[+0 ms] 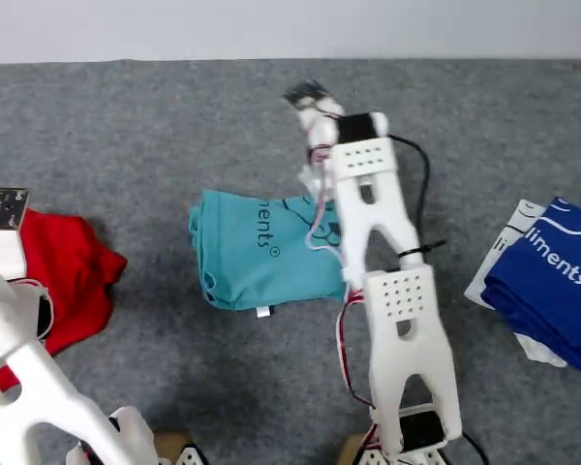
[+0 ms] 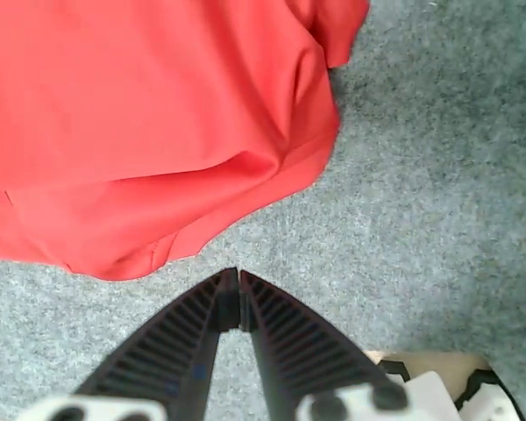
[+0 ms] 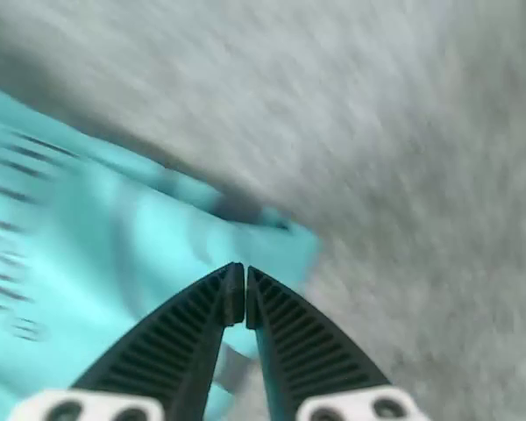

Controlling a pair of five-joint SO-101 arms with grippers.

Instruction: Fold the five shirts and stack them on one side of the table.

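Observation:
A folded teal shirt [image 1: 261, 247] lies mid-table, and its corner [image 3: 114, 254] sits under my right gripper [image 3: 238, 274]. That gripper is shut, nothing between its fingers, and in the high view it is low over the shirt's far right corner [image 1: 306, 95]. A crumpled red shirt [image 1: 73, 271] lies at the left. My left gripper [image 2: 238, 282] is shut just short of the red shirt's edge [image 2: 149, 140], holding nothing. A folded blue shirt [image 1: 557, 281] rests on a white one [image 1: 508, 242] at the right edge.
Grey carpet-like table surface [image 1: 145, 126] runs across the back and between the shirts. The right arm's white links [image 1: 387, 281] pass over the teal shirt's right side. The left arm [image 1: 24, 368] stands at the front left corner.

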